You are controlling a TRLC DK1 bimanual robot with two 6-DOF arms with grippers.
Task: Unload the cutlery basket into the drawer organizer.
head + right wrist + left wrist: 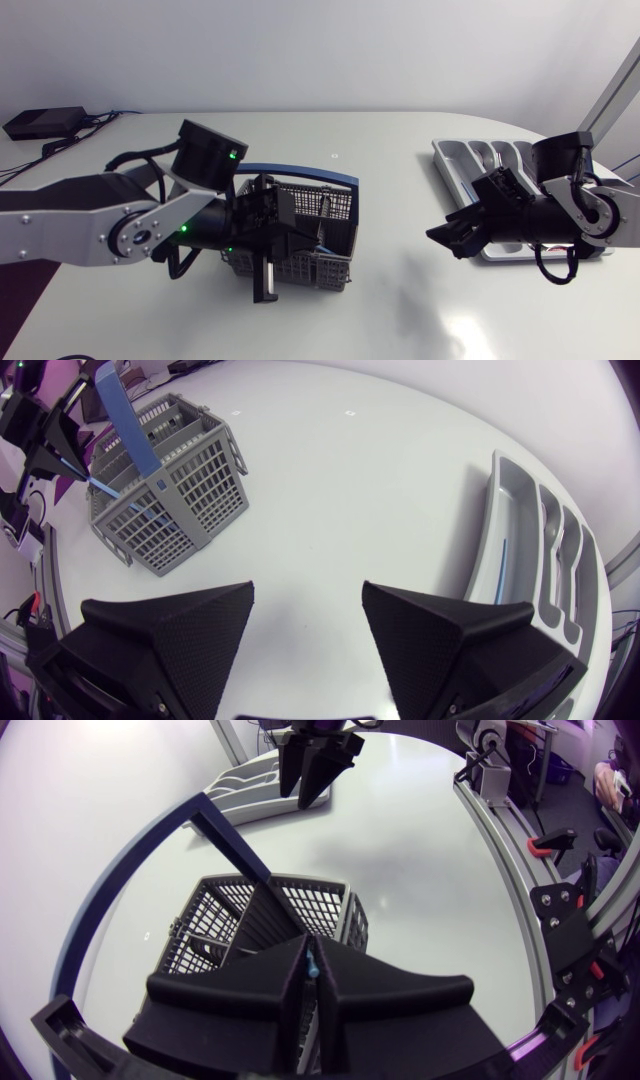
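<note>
Currently, the grey mesh cutlery basket is seen standing upright on the white bench, with its blue handle arched over it. The left gripper is held directly above the basket and pointed down into it. Its fingers are pressed almost together, clamped from both sides on a thin light-blue utensil, of which only the tip is shown between them in the left wrist view. In the right wrist view a slim light-blue piece is made out slanting across the open top of the basket, but its lower end is lost behind the mesh, and the kind of utensil cannot be told. The drawer organizer is set well apart from the basket, on the right arm's side of it, and pieces of silver cutlery are laid in its narrower compartments. The right gripper is held over the bench between the basket and the organizer, nearer the organizer, and is turned toward the basket. Its fingers are spread wide apart.
</note>
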